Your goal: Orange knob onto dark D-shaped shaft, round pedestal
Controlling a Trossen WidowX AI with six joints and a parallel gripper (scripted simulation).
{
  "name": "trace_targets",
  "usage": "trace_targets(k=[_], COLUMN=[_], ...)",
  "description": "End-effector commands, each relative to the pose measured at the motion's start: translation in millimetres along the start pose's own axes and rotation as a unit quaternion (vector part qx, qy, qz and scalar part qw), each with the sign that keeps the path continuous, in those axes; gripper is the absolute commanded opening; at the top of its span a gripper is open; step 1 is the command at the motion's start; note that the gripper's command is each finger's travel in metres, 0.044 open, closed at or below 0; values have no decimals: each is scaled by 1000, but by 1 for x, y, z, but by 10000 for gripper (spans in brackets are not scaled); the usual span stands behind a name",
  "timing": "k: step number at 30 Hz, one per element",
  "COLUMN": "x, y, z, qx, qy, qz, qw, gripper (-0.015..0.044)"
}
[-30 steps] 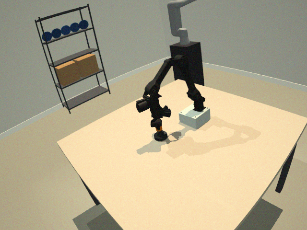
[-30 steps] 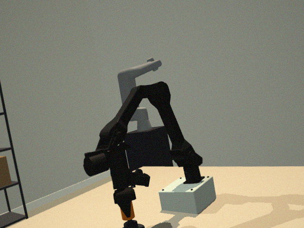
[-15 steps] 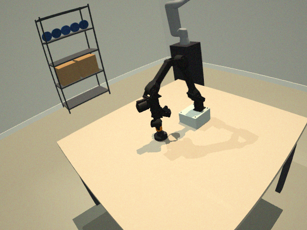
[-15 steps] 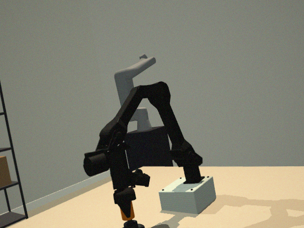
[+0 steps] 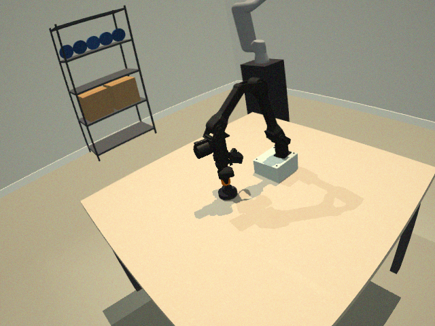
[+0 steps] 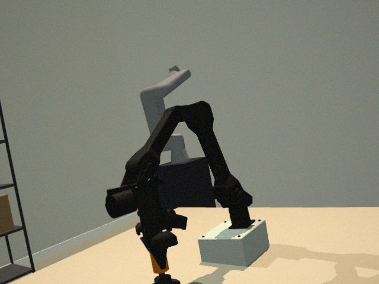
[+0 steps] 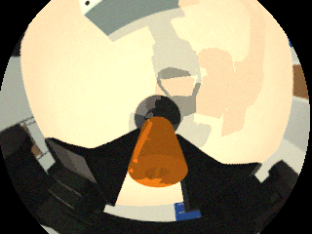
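Observation:
The orange knob (image 5: 225, 184) (image 6: 157, 268) (image 7: 158, 158) is nearly upright. My gripper (image 5: 225, 180) (image 6: 160, 263) (image 7: 157, 135) is shut on it, with a black finger on either side in the wrist view. The round dark pedestal (image 5: 227, 193) (image 6: 167, 280) (image 7: 172, 105) stands on the table under the knob. In the exterior view a short dark piece shows between the knob's lower end and the pedestal's wide base. The knob is not down on that base. The shaft's flat side and the knob's hole are hidden, so their alignment cannot be told.
The arm's pale blue-grey base block (image 5: 275, 170) (image 6: 221, 252) (image 7: 132, 19) stands on the table (image 5: 245, 256) behind and to the right of the pedestal. A shelf rack (image 5: 122, 138) stands at the left beyond the table. A grey arm (image 5: 244, 29) (image 6: 153, 114) stands on a dark cabinet behind.

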State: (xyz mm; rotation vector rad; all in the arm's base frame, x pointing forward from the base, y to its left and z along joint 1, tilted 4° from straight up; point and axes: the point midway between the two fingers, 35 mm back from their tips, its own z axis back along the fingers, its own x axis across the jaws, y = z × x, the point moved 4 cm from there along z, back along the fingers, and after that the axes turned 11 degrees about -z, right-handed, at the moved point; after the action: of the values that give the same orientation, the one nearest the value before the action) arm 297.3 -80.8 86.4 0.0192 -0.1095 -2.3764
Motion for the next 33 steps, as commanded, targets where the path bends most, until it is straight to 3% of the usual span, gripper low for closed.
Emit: trace_targets(k=[1,25,33], x=[0,-1,-2], y=[0,2,3], z=[-1,2,4], qx=[1,1,1], qy=[2,2,2], qz=[6,6,110], qw=[1000,1000,994], gripper=[0,0,0])
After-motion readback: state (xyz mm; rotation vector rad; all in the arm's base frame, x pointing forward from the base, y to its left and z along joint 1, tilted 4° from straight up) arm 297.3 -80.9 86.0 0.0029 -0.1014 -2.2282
